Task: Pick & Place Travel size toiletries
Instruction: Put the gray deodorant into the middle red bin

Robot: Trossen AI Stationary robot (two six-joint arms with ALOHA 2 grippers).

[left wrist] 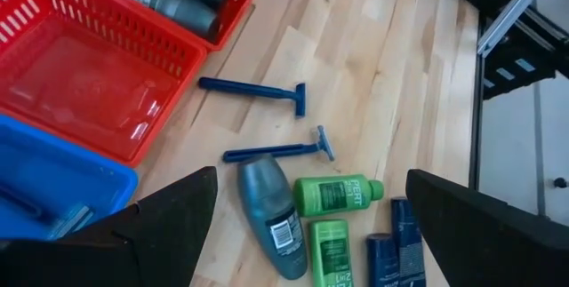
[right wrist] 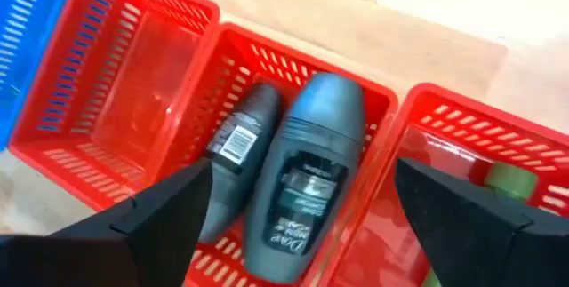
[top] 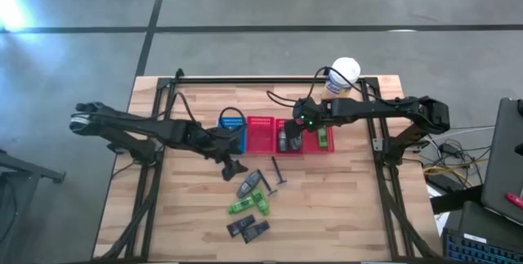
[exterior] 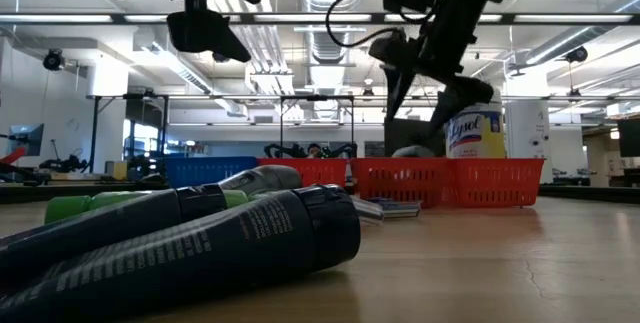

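Our right gripper [right wrist: 302, 225] hangs released above two grey deodorants [right wrist: 307, 176] in the middle red basket [right wrist: 378, 100]; lifting carelessly, we could snag its rim.

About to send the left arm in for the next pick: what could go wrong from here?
The grey roll-on, green bottles and dark tubes lie packed together, so the open left gripper may nudge neighbours. The thin razors lie flat and could slip. The open right gripper hangs over the middle red basket.
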